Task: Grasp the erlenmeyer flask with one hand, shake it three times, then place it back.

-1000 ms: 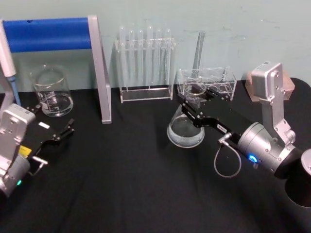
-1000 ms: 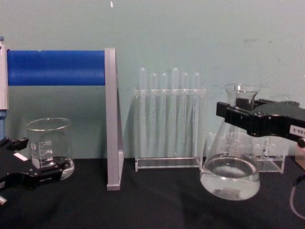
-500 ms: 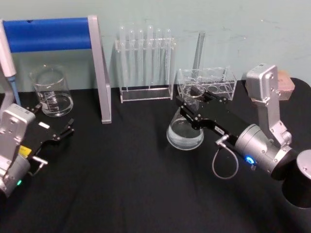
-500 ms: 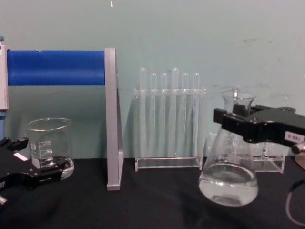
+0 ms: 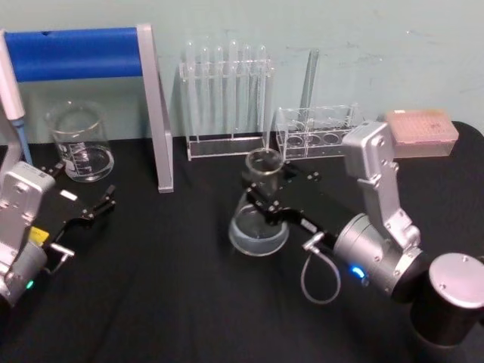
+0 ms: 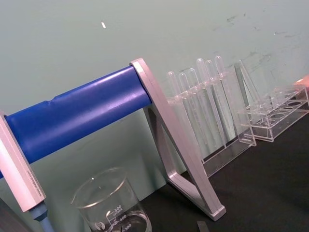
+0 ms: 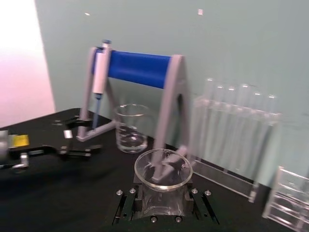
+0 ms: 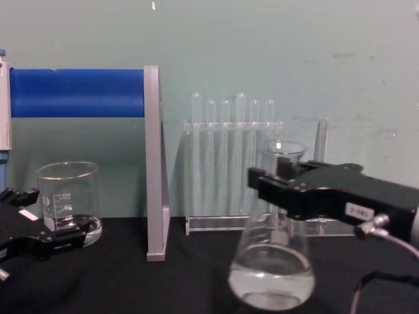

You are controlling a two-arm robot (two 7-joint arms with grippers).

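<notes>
Right claw is clamped on the neck of the erlenmeyer flask, jaws either side of the glass just under the flared rim. That's the narrowest spot, so the wide body hangs below the claw & can't slide out through the grip. Flask is approx. upright, w/ liquid pooled low in the base. Can't tell for sure if the base is clear of the bench; prob. just off it, going by the chest view. My read: mid-shake, so it needs free room on both sides. Beyond the claw stand the test-tube rack & a low clear rack, near but apart from the flask, so a short swing shouldn't hit them. Beaker & blue-barred stand sit well off to the claw's left. Left claw is parked by the beaker, fingers apart, holding nothing, since it's a one-hand job.
</notes>
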